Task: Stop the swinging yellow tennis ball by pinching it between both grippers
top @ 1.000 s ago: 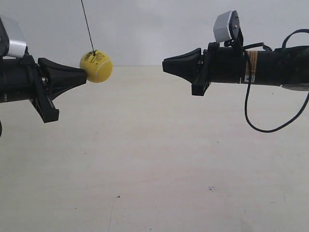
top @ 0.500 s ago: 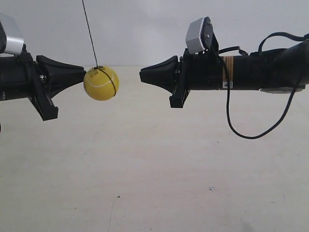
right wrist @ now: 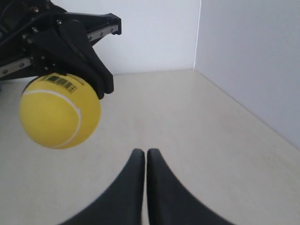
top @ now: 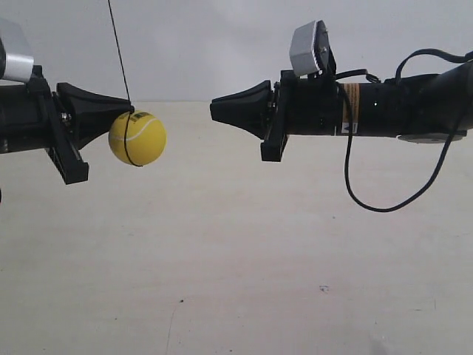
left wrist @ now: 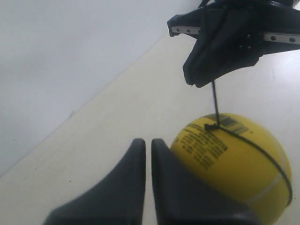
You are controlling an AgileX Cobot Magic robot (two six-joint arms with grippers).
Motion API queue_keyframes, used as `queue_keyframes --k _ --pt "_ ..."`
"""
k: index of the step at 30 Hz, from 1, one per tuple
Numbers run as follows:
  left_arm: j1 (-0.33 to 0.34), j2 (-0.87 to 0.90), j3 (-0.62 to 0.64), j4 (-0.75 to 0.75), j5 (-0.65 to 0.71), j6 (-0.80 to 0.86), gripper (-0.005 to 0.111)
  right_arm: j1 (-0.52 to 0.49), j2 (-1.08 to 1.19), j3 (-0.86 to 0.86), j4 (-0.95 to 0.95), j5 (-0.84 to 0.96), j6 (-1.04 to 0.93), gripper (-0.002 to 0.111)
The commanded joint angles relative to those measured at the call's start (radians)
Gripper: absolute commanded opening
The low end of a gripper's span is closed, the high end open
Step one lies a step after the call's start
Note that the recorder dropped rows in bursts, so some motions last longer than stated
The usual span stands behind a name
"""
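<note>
Yellow tennis ball (top: 137,138) hangs clear of the desk (top: 236,259) on a thin dark string (top: 118,52). In the exterior view it sits toward 10 o'clock from frame centre. The string runs up from the ball's top toward 12 o'clock, leaning slightly to 11, and wraps round the ball as a dark line. The white seam faces the exterior camera. In the left wrist view the printed label and barcode show on the ball (left wrist: 234,159) where the string (left wrist: 214,101) meets it.

Your left gripper (top: 129,112) is the arm at the exterior view's left; its wrist view puts the ball just beside its own tip (left wrist: 146,143). The ball lies at about 5 o'clock of that tip, overlapping it. You cannot tell from these views whether they actually touch. The left fingers (left wrist: 131,173) are pressed together with only a hairline seam between them, holding nothing.

Your right gripper (top: 214,109) stands well apart, at about 2 o'clock of the ball, with bare desk behind the gap. Its tip points at 9 o'clock. The right fingers (right wrist: 159,183) are likewise closed on each other and empty. From the right wrist view the ball (right wrist: 60,111) hangs just in front of the left gripper's wedge.

A silver-grey camera box (top: 309,46) sits at 12 o'clock on the right arm. A black cable (top: 355,185) loops down toward 6 o'clock.
</note>
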Motion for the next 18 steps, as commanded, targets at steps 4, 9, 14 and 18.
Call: queue_keyframes --k 4,9,14,18 --pt "-0.001 -0.006 -0.004 0.001 -0.014 -0.012 0.005 0.009 0.001 -0.006 0.002 -0.036 0.019 0.0" --pt "-0.001 -0.006 -0.004 0.001 -0.014 -0.012 0.005 0.042 0.001 -0.006 0.002 -0.027 0.008 0.0" --pt "-0.001 -0.006 -0.004 0.025 -0.018 -0.018 0.005 0.083 0.001 -0.006 0.002 0.03 -0.015 0.0" --pt "-0.001 0.0 -0.004 0.027 -0.033 -0.021 0.005 0.081 0.001 -0.006 0.004 0.025 -0.015 0.0"
